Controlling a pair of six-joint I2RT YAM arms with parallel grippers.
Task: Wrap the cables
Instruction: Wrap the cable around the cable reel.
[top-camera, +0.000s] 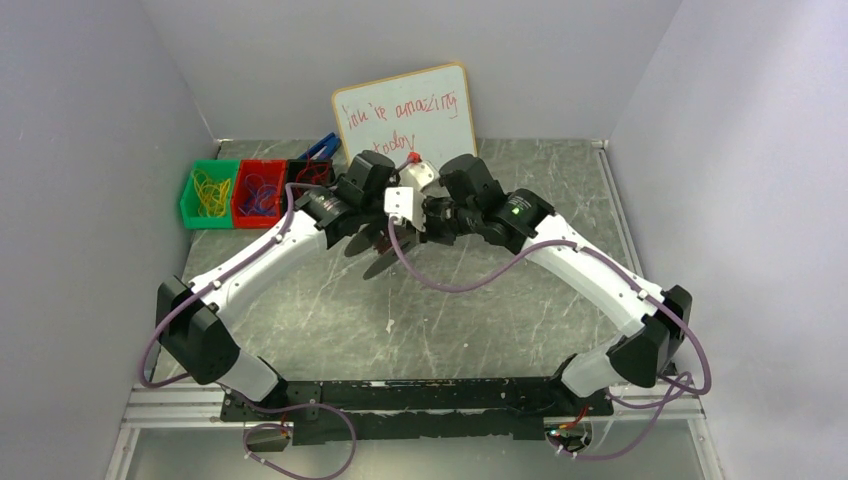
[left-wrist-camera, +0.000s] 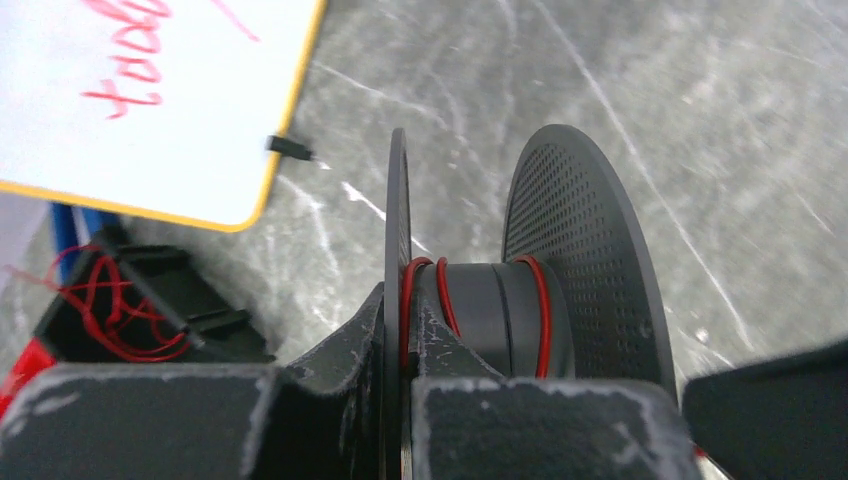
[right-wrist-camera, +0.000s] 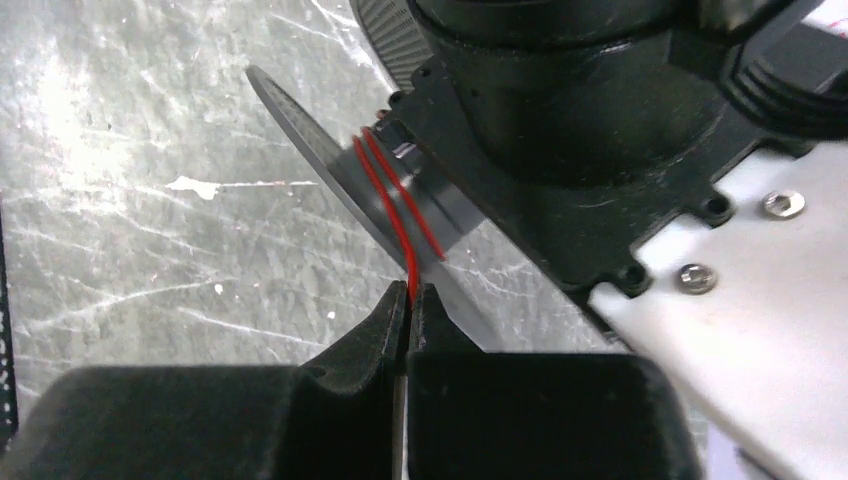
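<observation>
Red cable (right-wrist-camera: 398, 205) thin, limp, likely slippery: right end effector (right-wrist-camera: 410, 305) pinching it just off spool (left-wrist-camera: 580, 240), left end effector (left-wrist-camera: 400, 365) clamped on spool

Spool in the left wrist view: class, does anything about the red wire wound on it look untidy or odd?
Yes, slightly. The red wire sits in scattered turns on the black spool. Two turns hug the left flange and one lies by the right flange, with bare core between them. Nothing looks damaged or spilled.
</observation>
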